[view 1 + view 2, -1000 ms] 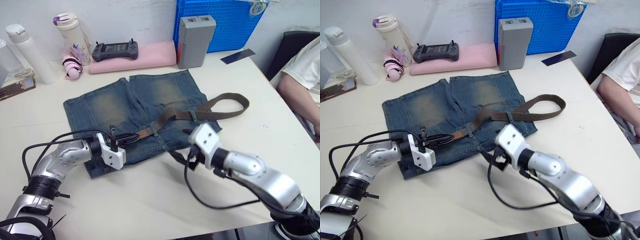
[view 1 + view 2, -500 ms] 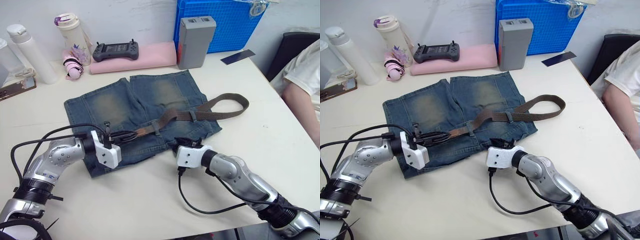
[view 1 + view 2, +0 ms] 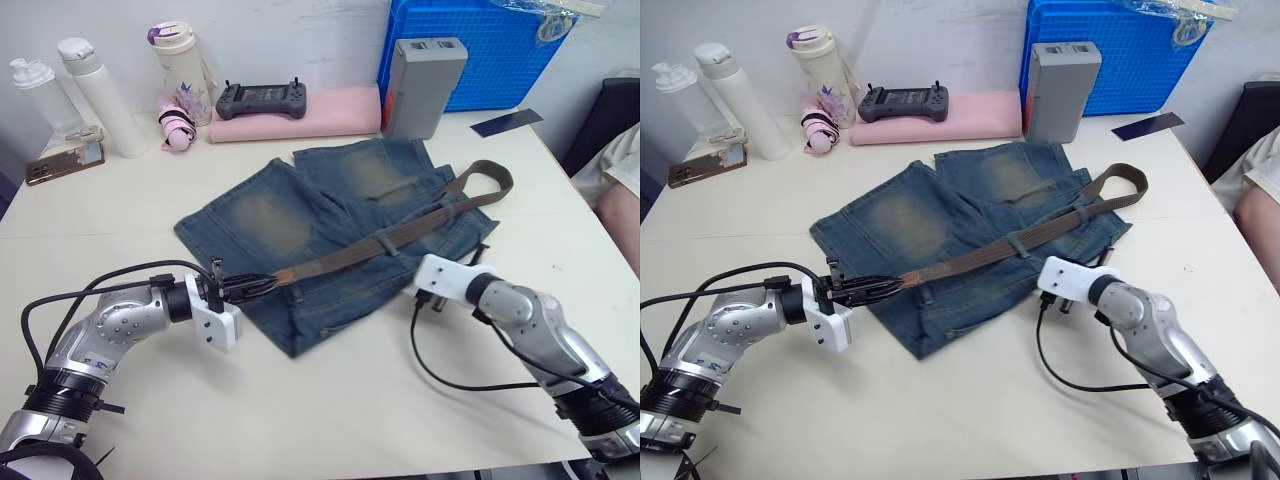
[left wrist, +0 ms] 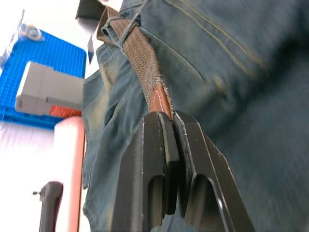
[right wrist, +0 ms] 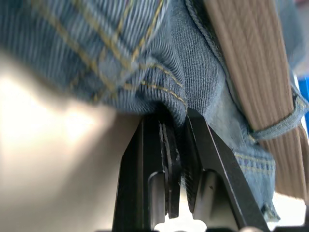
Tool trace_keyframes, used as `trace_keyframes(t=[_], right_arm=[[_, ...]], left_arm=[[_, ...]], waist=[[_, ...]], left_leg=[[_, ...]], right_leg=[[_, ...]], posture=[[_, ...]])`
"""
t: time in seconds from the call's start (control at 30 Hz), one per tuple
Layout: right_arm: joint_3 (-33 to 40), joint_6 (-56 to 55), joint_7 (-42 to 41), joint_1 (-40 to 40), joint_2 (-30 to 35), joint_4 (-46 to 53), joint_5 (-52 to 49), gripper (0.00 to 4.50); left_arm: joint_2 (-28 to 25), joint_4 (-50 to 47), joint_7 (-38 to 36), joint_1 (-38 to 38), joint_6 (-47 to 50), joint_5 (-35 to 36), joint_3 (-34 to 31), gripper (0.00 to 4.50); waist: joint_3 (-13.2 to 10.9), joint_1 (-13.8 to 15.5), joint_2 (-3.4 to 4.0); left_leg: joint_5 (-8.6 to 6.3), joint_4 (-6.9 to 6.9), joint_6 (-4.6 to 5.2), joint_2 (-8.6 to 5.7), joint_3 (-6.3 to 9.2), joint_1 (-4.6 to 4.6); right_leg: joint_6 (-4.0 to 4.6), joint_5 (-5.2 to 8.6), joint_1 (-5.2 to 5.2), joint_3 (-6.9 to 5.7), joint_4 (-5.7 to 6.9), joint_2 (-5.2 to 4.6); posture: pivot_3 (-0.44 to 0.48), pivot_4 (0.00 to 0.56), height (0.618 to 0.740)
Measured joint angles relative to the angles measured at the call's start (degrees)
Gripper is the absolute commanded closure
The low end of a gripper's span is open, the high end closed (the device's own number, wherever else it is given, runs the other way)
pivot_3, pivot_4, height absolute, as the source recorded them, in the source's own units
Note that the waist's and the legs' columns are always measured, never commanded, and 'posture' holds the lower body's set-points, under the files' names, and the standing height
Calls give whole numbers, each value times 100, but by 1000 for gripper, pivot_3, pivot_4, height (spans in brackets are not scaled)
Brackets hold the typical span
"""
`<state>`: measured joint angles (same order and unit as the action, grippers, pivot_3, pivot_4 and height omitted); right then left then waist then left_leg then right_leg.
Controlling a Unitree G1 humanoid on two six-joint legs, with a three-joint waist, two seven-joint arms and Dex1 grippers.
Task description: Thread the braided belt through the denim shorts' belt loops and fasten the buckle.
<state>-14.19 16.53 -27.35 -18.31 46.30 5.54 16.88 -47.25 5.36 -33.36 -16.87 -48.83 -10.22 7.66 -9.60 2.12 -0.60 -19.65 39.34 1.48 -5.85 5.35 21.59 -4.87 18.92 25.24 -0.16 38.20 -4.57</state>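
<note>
The denim shorts [image 3: 320, 225] lie flat in the middle of the table. The braided belt [image 3: 400, 232] runs straight across them, under a belt loop [image 3: 384, 241], to a folded end at the far right [image 3: 493, 178]. My left gripper [image 4: 166, 116] is shut on the belt's brown leather tip [image 4: 159, 101], at the shorts' left edge [image 3: 245, 286]. On the right side, my right gripper [image 5: 176, 121] is shut on the shorts' stitched edge [image 5: 166, 96], beside another belt loop [image 5: 277, 128]. The buckle is hidden.
At the back stand a blue crate [image 3: 480, 45], a grey box [image 3: 428, 85], a pink pad [image 3: 310, 110] with a black controller [image 3: 262, 98], and bottles [image 3: 95, 95]. A person's arm [image 3: 622, 190] is at the right edge. Bare table lies in front.
The camera has shifted. My right gripper went from open to shut on the shorts' edge. The belt now lies straighter between my left gripper and its far end.
</note>
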Motion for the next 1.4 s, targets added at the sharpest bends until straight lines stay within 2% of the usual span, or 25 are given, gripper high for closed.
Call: trace_keyframes(t=[0.17,0.23,0.27,0.33,0.37,0.4,0.47,0.5,0.57,0.63,0.7,0.77,0.83,0.9,0.97,1.03,1.1,1.23,1.33,1.4], right_arm=[[109,20,-10,72,-12,-27,38,4380],[203,94,-43,118,-81,16,0,3605],[256,135,-44,135,-125,46,-19,3390],[644,430,-96,266,-279,216,-299,2373],[817,613,-188,329,-319,337,-466,2110],[1028,878,-350,401,-351,517,-712,1534],[1465,1500,-754,539,-376,936,-1302,703],[1713,1893,-980,548,-377,1212,-1692,71],[2174,2606,-1313,469,-369,1744,-2369,71],[2789,3840,-1604,-13,-475,2304,-3482,71],[3466,5353,-1736,-756,-1097,2703,-4774,71],[3758,6304,-1750,-1104,-1528,2866,-5639,71],[4218,7226,-1118,-1289,-2482,2473,-7026,71],[4259,7519,-236,-1132,-2952,1979,-7978,71],[4230,7532,812,-906,-3170,1631,-8897,71],[3394,6536,2516,-288,-2644,1369,-10933,71],[2804,5580,3740,3,-2634,1336,-12160,71],[2043,4298,4973,282,-3377,1533,-12774,71],[1818,3672,5649,275,-3955,1562,-12804,71],[1682,3457,5956,134,-4075,1525,-12835,71]], left_arm=[[15,-329,2,323,71,27,-42,4500],[16,-534,7,520,119,81,-104,4500],[17,-573,12,560,121,85,-115,4500],[26,-729,78,740,116,76,-249,4500],[26,-747,105,791,115,66,-312,4500],[25,-778,132,869,117,56,-384,4500],[15,-890,170,1099,132,52,-548,4500],[9,-939,195,1192,147,48,-612,4500],[8,-990,215,1288,197,35,-735,4500],[10,-1125,249,1335,255,7,-848,4500],[25,-1203,268,1351,281,-24,-902,4500],[64,-1260,276,1352,315,-43,-909,4500],[120,-1283,281,1340,346,-68,-907,4500],[138,-1330,284,1300,360,-98,-904,4500],[141,-1339,286,1293,366,-113,-906,4500],[159,-1343,290,1263,384,-125,-901,4500],[163,-1340,291,1261,433,-124,-909,4500],[200,-1366,293,1202,495,-123,-902,4500],[219,-1370,292,1234,529,-121,-897,4500],[219,-1375,291,1234,552,-120,-896,4500]], waist=[[0,-11,0],[1,-9,-1],[1,-6,-2],[2,-3,-2],[2,-4,-2],[2,-9,-2],[0,-43,0],[-1,-57,2],[-5,-83,10],[-5,-111,10],[-6,-146,10],[-2,-130,4],[1,-106,-1],[-4,-78,8],[-4,-57,11],[-6,-59,16],[-7,-113,16],[-8,-275,20],[-9,-294,22],[-9,-293,24]], left_leg=[[0,0,0,1,0,0],[0,0,0,1,1,-2],[0,0,0,1,3,-2],[0,0,0,2,5,-3],[0,-1,0,4,4,-3],[0,-2,0,5,4,-3],[0,-10,0,8,4,-2],[0,-11,0,9,4,-2],[0,-12,0,15,0,-4],[0,-13,-3,24,-4,-8],[-2,-18,-11,40,-5,-18],[-6,-25,-17,53,2,-32],[-11,-25,-19,56,14,-41],[-13,-22,-13,44,13,-35],[-14,-19,-7,38,21,-33],[-16,-19,2,31,23,-28],[-17,-19,4,30,18,-29],[-9,-19,-11,44,12,-39],[-6,-19,-16,46,13,-42],[-6,-19,-15,44,13,-42]], right_leg=[[0,0,-2,0,0,0],[0,0,-5,0,-3,0],[-1,0,-8,-3,-6,0],[-1,0,-10,-3,-8,1],[-1,0,-10,-4,-11,2],[0,0,-10,-3,-11,3],[0,0,-10,-2,-16,5],[0,0,-9,-3,-16,5],[0,0,-8,0,-17,9],[0,-1,-10,0,-17,14],[7,-4,-22,-2,-24,26],[13,-3,-40,-10,-33,34],[17,-4,-59,-18,-33,38],[18,-5,-56,-18,-22,28],[17,-5,-58,-25,-22,22],[16,-5,-56,-30,-22,13],[14,-6,-59,-33,-30,12],[14,-7,-59,-31,-21,23],[14,-7,-57,-29,-21,26],[14,-7,-57,-27,-17,26]], posture=[[0,150,709],[0,150,709],[0,150,709],[0,150,709],[0,150,709],[0,150,709],[0,150,709],[0,150,709],[0,150,709],[0,150,709],[0,150,709],[0,150,709],[0,150,709],[0,150,709],[0,150,709],[0,150,709],[0,150,709],[0,150,709],[0,150,709],[0,150,709]])
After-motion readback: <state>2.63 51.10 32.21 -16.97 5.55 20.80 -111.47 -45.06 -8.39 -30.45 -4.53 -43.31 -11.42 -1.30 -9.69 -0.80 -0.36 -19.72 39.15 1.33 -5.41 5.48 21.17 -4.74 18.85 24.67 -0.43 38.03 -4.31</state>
